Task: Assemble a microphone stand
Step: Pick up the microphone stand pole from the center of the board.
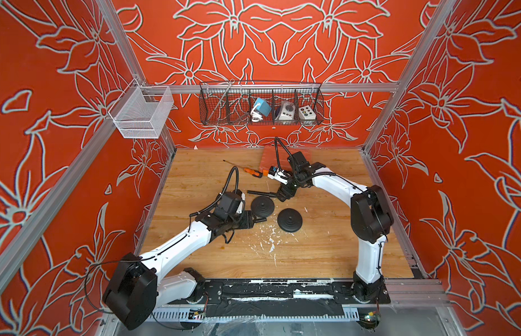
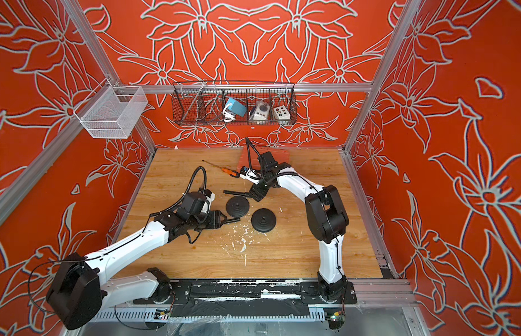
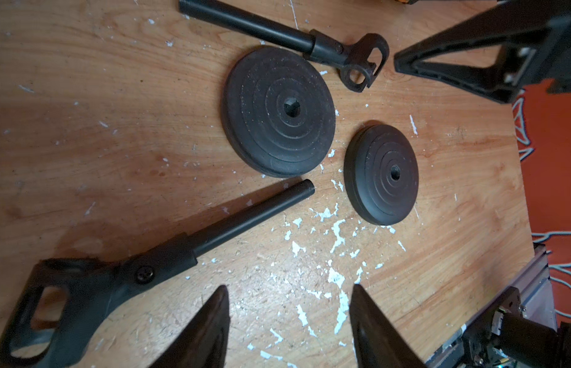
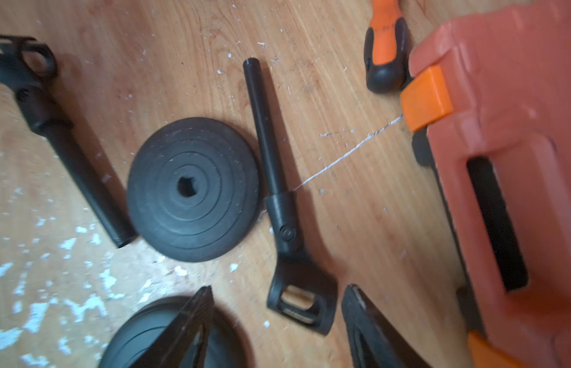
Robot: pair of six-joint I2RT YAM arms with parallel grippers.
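Fingers (image 3: 211, 328) of the left gripper (image 3: 290, 286) stand apart and empty toward the table's (image 1: 326, 256) near edge. The near pole (image 3: 246, 216) lies flat just beside them. Mid-table, the near base (image 1: 290, 220) and far base (image 1: 262, 206) lie flat, holes up. Beyond, the far pole (image 4: 265, 133) rests close against the far base. The right gripper (image 4: 279, 288) hovers with jaws wide either side of that pole's clip, gripping nothing. A screwdriver (image 1: 253, 172) and case (image 1: 271, 158) sit toward the far edge. The poles look stiff, smooth and light, so likely to roll; the thicker collar by the clip seems the surest hold. The bases look heavy and low, best left flat.
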